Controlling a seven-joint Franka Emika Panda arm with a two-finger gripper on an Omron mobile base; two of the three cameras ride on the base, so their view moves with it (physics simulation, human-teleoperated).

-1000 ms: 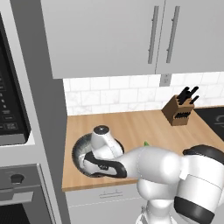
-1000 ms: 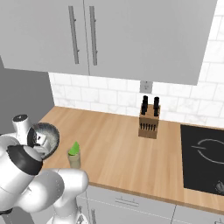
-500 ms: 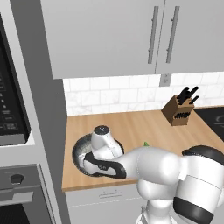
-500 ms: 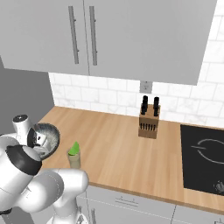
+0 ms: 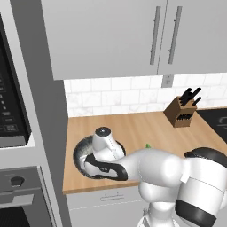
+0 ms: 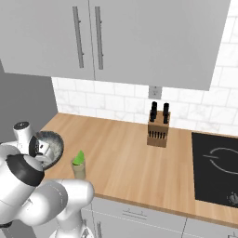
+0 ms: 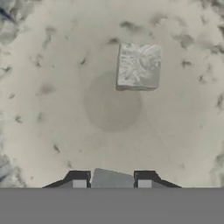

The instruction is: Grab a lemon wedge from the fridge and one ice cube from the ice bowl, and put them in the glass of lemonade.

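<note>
**Operator:** I have the gripper (image 7: 112, 180) down inside the ice bowl (image 5: 79, 153), which sits at the left end of the desk (image 6: 125, 158), beside the tall grey panel.

**Colleague:** What do the jaws hold?

**Operator:** In the hand view the two dark tips stand close together with a pale grey block between them, touching both. I take it for an ice cube (image 7: 112, 179), so the jaws are clamped on it (the block is cut off by the bottom of the view, so I see just its top).

**Colleague:** Anything else in the bowl?

**Operator:** A second ice cube (image 7: 138, 66) lies on the bowl's pale floor, apart from the tips.

**Colleague:** And the glass?

**Operator:** The glass of lemonade (image 6: 79, 171) stands just to the right of the ice bowl, near the desk's front edge, with the lemon wedge (image 6: 79, 158) showing green at its top. A wooden knife block (image 6: 157, 131) stands well to the right of the bowl, by the tiled wall.
</note>
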